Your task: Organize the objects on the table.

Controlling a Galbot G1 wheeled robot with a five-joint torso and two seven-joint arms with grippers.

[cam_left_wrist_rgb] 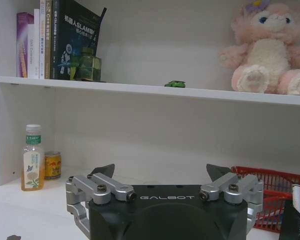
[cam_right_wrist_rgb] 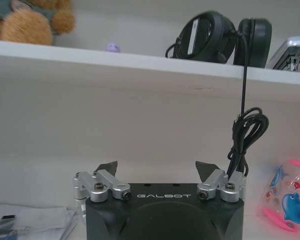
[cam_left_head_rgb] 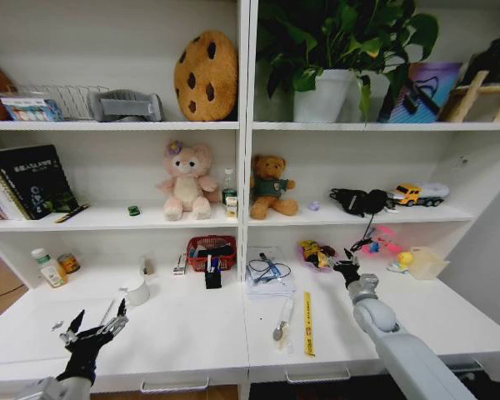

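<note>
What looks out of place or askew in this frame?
The headphones on the shelf have their black cable hanging over the edge and dangling in loops just above the right gripper. A tiny green toy car sits alone on the shelf. Both grippers, including the left gripper, are open and empty.

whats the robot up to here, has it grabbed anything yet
Nothing is held. The left end effector hovers open over the white desk near a white cup. The right end effector is open too, reaching toward the back of the desk beside the dangling headphone cable. The tiny green toy car sits on the shelf.
</note>
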